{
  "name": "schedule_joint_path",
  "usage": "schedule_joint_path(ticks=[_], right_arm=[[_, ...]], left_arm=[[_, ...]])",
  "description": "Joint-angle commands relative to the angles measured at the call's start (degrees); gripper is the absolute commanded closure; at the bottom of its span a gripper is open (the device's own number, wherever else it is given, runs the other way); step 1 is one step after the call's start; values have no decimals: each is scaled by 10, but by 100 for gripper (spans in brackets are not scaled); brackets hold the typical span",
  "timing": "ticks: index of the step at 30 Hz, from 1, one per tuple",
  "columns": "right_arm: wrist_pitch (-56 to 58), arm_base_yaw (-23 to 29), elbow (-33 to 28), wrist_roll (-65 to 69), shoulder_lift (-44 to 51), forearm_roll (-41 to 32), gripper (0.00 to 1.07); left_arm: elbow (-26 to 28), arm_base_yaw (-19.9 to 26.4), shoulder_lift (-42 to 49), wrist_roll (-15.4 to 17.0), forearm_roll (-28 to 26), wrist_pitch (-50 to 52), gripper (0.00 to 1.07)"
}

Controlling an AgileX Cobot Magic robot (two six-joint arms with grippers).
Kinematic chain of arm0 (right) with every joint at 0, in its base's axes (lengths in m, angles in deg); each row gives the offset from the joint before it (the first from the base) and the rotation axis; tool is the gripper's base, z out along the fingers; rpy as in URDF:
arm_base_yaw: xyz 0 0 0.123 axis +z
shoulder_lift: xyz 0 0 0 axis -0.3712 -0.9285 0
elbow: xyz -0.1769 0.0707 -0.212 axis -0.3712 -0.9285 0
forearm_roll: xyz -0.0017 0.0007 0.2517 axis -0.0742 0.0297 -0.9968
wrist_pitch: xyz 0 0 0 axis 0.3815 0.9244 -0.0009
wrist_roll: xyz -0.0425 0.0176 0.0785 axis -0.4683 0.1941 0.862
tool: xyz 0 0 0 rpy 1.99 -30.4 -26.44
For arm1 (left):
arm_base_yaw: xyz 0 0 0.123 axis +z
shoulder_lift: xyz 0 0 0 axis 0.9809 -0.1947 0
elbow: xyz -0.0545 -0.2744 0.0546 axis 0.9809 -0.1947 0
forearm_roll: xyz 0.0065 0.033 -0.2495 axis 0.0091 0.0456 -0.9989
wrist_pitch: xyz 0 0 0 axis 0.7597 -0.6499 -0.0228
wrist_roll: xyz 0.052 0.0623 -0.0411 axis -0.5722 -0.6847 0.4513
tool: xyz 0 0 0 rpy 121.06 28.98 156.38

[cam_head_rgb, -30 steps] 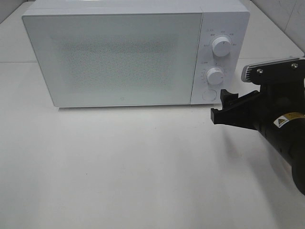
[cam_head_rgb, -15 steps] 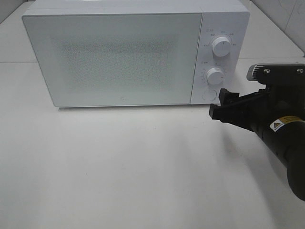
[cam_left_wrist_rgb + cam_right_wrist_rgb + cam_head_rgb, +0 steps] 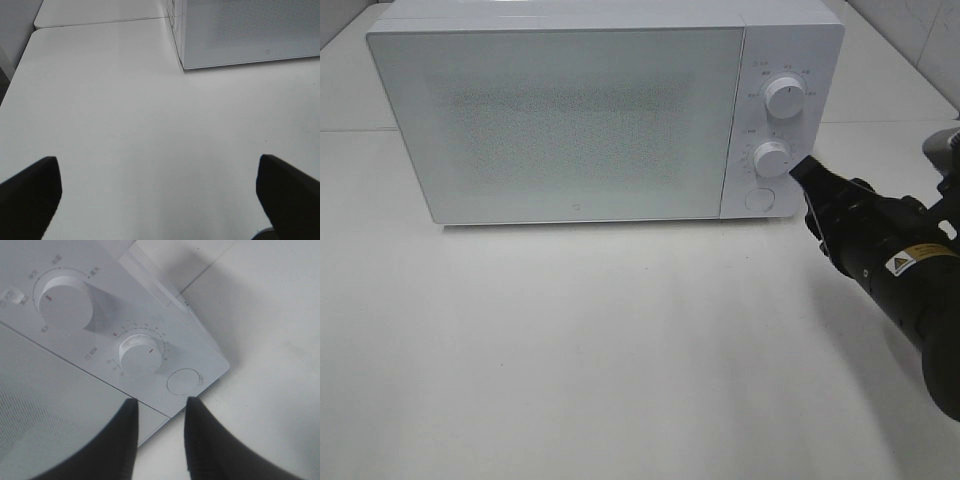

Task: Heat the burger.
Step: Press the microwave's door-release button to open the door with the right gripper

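Right now the right gripper (image 3: 806, 178) is pointing its tips at the control panel of the white microwave (image 3: 560, 120), close to the panel's lower edge. Its two black fingers (image 3: 122, 440) are standing a narrow gap apart and gripping nothing, with the panel showing between them. Just ahead of the tips the lower knob (image 3: 772, 159) is sitting, with the round button (image 3: 757, 199) beside it and the upper knob (image 3: 785, 97) farther beyond. The left gripper (image 3: 157, 160) is hanging over the white table (image 3: 620, 350) with its fingers spread wide and nothing between them, the microwave's corner lying well ahead of it. The microwave door is sitting closed, its frosted front is hiding the inside, and the burger is not showing in any view.
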Motion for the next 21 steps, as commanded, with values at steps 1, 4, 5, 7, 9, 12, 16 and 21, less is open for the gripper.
schedule_joint_path(ticks=[1, 4, 5, 7, 9, 12, 16, 21], right_arm=[[10, 0, -1, 108, 1, 5, 95], [28, 0, -1, 174, 1, 6, 104], [28, 0, -1, 174, 1, 6, 104], [54, 0, -1, 292, 1, 9, 107], [61, 0, -1, 315, 1, 14, 107], [87, 0, -1, 370, 1, 34, 107], [105, -3, -1, 380, 1, 47, 107], [102, -3, 0, 380, -4, 48, 107]], left_arm=[[0, -1, 7, 2, 1, 9, 8], [0, -1, 7, 2, 1, 9, 8], [0, -1, 7, 2, 1, 9, 8], [0, -1, 7, 2, 1, 9, 8], [0, -1, 7, 2, 1, 9, 8], [0, -1, 7, 2, 1, 9, 8], [0, -1, 7, 2, 1, 9, 8], [0, -1, 7, 2, 1, 9, 8]])
